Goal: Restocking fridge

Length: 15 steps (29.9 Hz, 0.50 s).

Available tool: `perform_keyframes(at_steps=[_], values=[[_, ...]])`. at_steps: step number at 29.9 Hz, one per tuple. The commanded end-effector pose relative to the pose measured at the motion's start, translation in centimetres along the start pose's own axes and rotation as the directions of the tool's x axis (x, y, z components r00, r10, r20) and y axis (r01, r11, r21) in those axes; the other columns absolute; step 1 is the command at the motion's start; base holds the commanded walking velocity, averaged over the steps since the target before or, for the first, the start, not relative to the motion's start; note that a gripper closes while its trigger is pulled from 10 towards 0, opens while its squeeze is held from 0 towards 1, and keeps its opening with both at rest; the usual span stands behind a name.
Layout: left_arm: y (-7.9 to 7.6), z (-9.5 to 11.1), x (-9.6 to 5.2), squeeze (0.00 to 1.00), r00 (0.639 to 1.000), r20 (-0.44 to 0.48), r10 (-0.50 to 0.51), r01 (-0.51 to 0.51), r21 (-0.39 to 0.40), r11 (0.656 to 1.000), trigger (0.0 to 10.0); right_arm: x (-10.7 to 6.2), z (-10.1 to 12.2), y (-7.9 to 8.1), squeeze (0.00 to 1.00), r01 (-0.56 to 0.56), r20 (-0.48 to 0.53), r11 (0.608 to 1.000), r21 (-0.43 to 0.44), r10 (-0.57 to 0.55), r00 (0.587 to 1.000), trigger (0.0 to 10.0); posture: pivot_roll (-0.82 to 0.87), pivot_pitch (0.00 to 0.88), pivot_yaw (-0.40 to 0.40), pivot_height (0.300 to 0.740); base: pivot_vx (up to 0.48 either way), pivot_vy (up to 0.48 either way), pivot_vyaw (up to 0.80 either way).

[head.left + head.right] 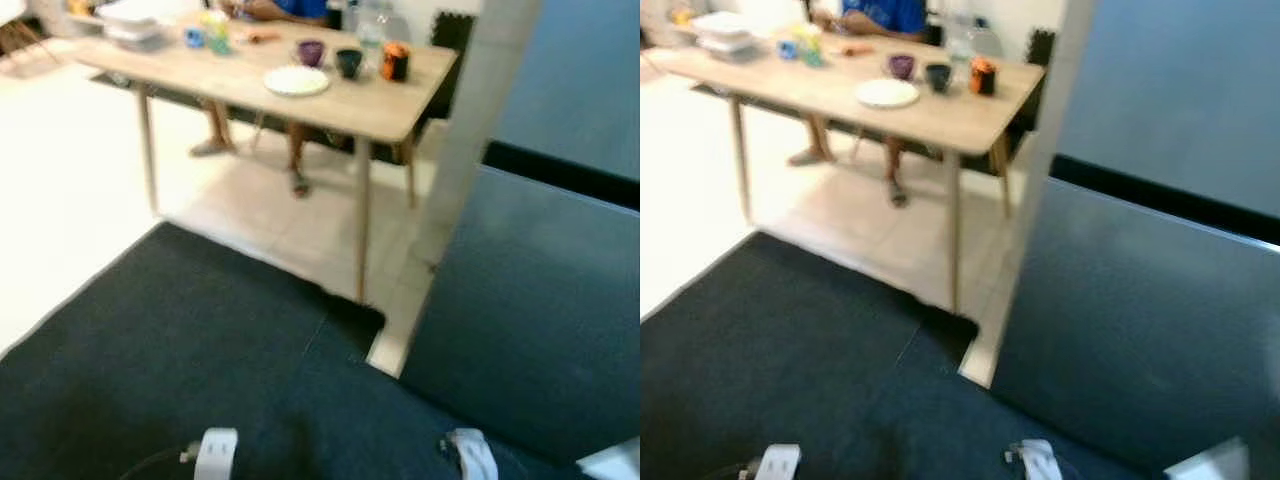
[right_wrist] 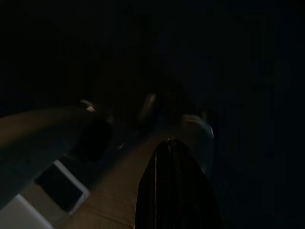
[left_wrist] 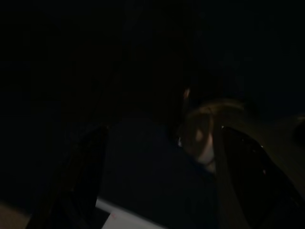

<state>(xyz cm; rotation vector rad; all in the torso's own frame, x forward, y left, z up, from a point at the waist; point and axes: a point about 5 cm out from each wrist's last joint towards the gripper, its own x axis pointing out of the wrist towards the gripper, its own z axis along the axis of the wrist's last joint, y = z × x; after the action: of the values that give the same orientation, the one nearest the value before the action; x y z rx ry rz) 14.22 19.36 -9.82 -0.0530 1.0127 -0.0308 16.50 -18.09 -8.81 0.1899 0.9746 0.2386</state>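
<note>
Fridge (image 1: 1160, 300): dark blue-grey, doors closed; both arms' fingers too dark to tell.

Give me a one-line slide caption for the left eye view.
Light wooden table with white plate, purple cup and dark cup, seated person behind, dark carpet in front.

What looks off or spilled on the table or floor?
Nothing stands out. The wooden table holds a white plate, purple cup, dark cup and orange container, all upright with no spill. The dark mat lies flat. The picture is blurred.
</note>
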Motion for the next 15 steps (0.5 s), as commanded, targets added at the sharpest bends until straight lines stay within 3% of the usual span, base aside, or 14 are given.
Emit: perform_keyframes(at_steps=[1, 15], values=[[-0.31, -0.49, -0.04, 0.00, 1.000, -0.013, -0.008, 0.008, -0.014, 1.000, 10.0, -0.07, -0.44, 0.05, 0.00, 0.000, -0.004, 1.000, 0.029, 0.000, 1.000, 10.0, -0.07, 0.089, -0.037, 0.740, 0.000, 0.000, 0.76], [-0.10, -0.22, -0.03, 0.00, 1.000, -0.004, -0.010, 0.010, -0.039, 0.999, 10.0, -0.04, -0.62, 0.19, 0.00, -0.003, -0.007, 0.999, 0.040, 0.003, 1.000, 10.0, -0.07, 0.093, -0.026, 0.740, 0.000, 0.000, 0.76]])
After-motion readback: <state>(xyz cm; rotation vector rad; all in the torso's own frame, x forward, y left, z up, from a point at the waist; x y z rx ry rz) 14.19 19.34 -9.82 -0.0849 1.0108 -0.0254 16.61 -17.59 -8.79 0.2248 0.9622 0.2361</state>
